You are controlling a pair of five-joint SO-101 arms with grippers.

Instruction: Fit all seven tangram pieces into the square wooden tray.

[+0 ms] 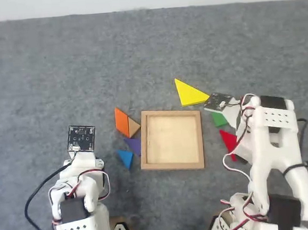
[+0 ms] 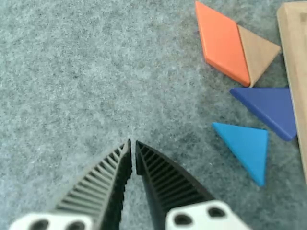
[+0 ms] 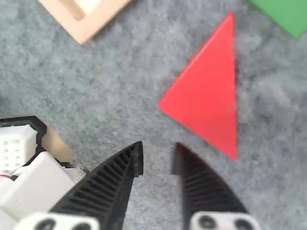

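- Beside the tray (image 1: pixel 170 112), red triangle (image 3: pixel 208 103) lies flat on the worktop (image 1: pixel 59 69), right hand (image 3: pixel 157 158) just short of it, slightly parted, empty.
- Looks light, stiff, kinda slick imo. Pinch two edges.

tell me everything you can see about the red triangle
The red triangle is a flat, smooth, solid red piece with sharp corners. It lies on the grey mat, right of the wooden tray and near the green piece, apart from both. The right arm hides part of it in the high view. Only the mat touches it; the right end effector, slightly open, sits close beside one edge.
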